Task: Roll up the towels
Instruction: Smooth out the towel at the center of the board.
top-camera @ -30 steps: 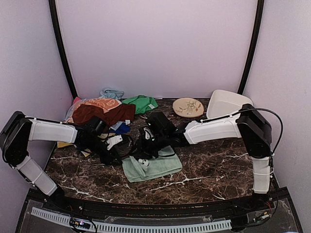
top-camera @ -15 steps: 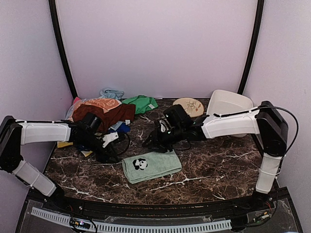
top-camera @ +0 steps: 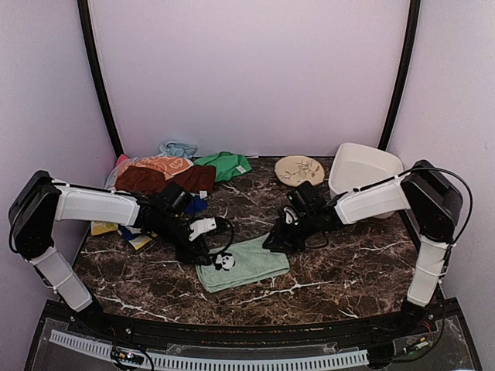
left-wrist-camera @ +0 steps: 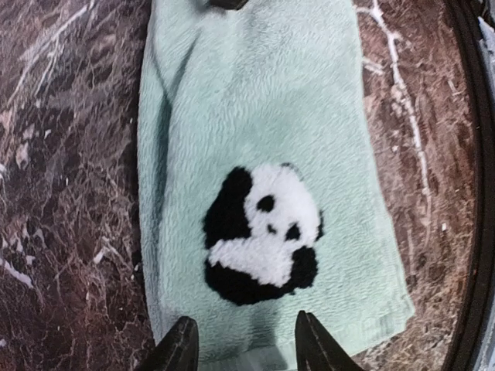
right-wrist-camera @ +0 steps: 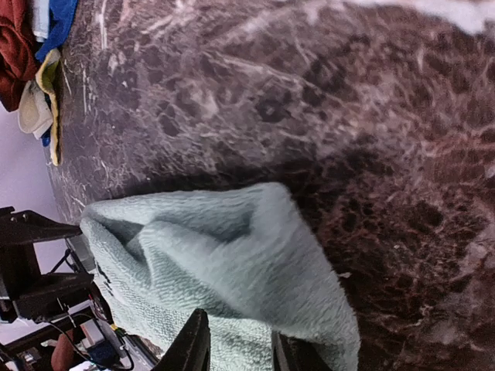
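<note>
There's the mint-green towel (top-camera: 251,267), spread on the marble in front of the white basin (top-camera: 365,164) and to its left, panda (left-wrist-camera: 261,236) facing up. The right gripper (right-wrist-camera: 238,346) works the corner nearest the basin, jaws narrow, still parted at a raised fold. The left gripper (left-wrist-camera: 246,346) is at the end farthest from the basin, half-parted, straddling the hem. The other towels (top-camera: 166,178) are heaped well to the basin's left.

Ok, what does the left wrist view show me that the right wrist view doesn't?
Left wrist only: the panda patch, with the mint-green towel lying flat there and the left gripper open astride its end. Right wrist only: a bunched towel corner at the right gripper's parted fingers, plus the towel pile at far left. Both: the same mint-green towel on the marble table.
</note>
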Robot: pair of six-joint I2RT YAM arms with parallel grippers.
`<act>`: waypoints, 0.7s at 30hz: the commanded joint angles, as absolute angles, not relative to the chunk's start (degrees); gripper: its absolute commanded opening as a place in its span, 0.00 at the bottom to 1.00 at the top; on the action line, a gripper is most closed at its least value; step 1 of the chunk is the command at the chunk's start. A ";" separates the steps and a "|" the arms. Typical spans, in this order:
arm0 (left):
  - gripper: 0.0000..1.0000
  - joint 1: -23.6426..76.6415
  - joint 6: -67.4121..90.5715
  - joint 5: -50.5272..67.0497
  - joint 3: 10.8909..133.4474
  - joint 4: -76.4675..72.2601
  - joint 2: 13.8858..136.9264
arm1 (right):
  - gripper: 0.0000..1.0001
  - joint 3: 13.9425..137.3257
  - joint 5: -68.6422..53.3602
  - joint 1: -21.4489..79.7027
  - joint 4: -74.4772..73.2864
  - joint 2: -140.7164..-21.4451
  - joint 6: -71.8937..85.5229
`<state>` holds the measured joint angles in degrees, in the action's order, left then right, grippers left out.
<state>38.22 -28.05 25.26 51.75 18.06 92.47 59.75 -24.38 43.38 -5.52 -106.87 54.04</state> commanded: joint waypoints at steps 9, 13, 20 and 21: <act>0.43 37.96 -34.29 9.99 44.76 15.73 91.98 | 0.28 51.28 -23.41 42.19 5.78 -102.25 55.21; 0.47 37.91 -34.25 11.37 45.23 15.47 90.07 | 0.32 54.17 -23.29 43.10 7.60 -100.98 55.60; 0.53 37.87 -36.59 11.01 48.99 18.93 86.20 | 0.36 60.39 -13.89 43.13 -4.88 -101.85 43.57; 0.54 37.90 -37.13 11.62 49.35 19.58 85.08 | 0.36 61.25 -12.59 43.22 -6.05 -102.24 41.79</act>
